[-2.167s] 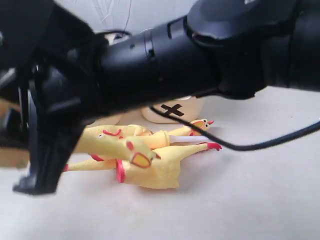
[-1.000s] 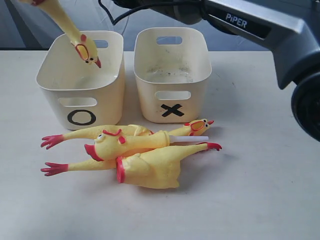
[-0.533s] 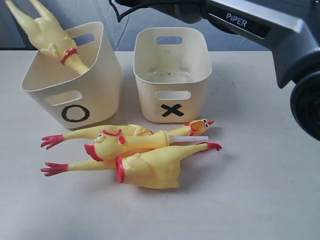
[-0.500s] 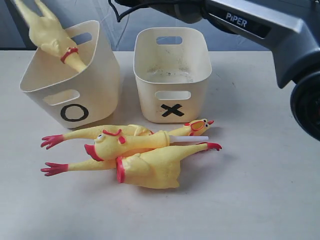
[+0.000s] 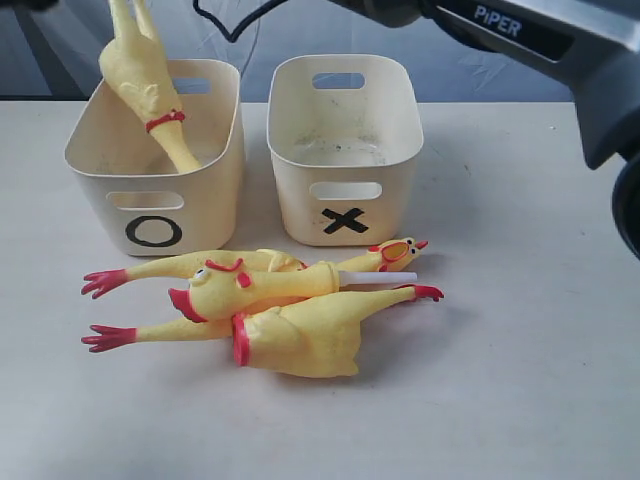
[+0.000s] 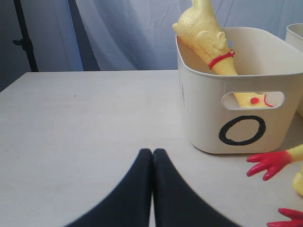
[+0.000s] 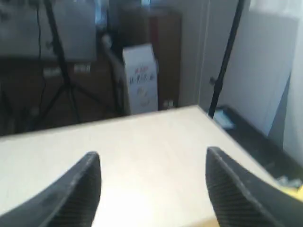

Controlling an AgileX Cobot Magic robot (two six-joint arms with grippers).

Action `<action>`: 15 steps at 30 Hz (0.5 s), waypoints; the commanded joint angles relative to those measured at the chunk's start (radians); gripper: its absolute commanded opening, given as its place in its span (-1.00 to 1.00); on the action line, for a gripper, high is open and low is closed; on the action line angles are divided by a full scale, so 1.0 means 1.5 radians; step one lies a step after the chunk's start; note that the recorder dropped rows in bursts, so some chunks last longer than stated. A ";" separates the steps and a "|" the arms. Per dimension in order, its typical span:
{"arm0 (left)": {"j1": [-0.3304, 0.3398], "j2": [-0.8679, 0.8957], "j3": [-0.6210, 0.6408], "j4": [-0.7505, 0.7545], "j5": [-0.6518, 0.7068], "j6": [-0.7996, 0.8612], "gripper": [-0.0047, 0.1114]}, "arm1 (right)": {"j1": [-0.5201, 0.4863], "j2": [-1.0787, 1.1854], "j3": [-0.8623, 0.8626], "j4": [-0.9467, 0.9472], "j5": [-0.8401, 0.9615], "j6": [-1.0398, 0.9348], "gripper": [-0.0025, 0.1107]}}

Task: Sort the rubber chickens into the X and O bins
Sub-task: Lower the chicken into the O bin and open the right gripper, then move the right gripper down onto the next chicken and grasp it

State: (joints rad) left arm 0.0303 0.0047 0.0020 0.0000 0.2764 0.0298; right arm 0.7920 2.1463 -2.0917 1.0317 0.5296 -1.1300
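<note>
One rubber chicken (image 5: pixel 145 80) stands head-down in the O bin (image 5: pixel 150 205), its body and legs sticking up over the rim. It also shows in the left wrist view as chicken (image 6: pixel 208 38) in the O bin (image 6: pixel 236 113). Three more chickens lie piled in front of the bins: a thin one (image 5: pixel 190 265), a middle one (image 5: pixel 260 285) and a fat one (image 5: pixel 300 340). Nothing lies in the X bin (image 5: pixel 345 190). My left gripper (image 6: pixel 152 152) is shut and empty, low over the table beside the O bin. My right gripper (image 7: pixel 152 158) is open and empty.
The right arm (image 5: pixel 520 30) reaches across the top of the exterior view above the bins. Red chicken feet (image 6: pixel 267 163) lie close by the O bin. The right wrist view looks over the table's edge (image 7: pixel 236 137) at stands and boxes in the room.
The chicken went from hanging over the O bin to standing head-down inside it, released. The O bin, tipped and pushed left half a second ago, sits flat again.
</note>
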 commanded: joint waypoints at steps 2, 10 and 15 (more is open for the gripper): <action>-0.003 -0.003 -0.001 -0.004 -0.005 -0.002 -0.92 | 0.004 -0.010 0.000 -0.582 0.352 0.376 0.10; -0.003 -0.003 -0.001 -0.004 -0.005 -0.002 -0.92 | 0.004 0.006 0.118 -0.601 0.461 0.375 0.10; -0.003 -0.003 -0.001 -0.004 -0.005 -0.002 -0.92 | 0.010 0.002 0.185 -0.600 0.461 0.375 -0.07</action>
State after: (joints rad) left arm 0.0303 0.0047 0.0020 0.0000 0.2764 0.0298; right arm 0.8034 2.1607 -1.8557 0.1285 1.2187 -0.5598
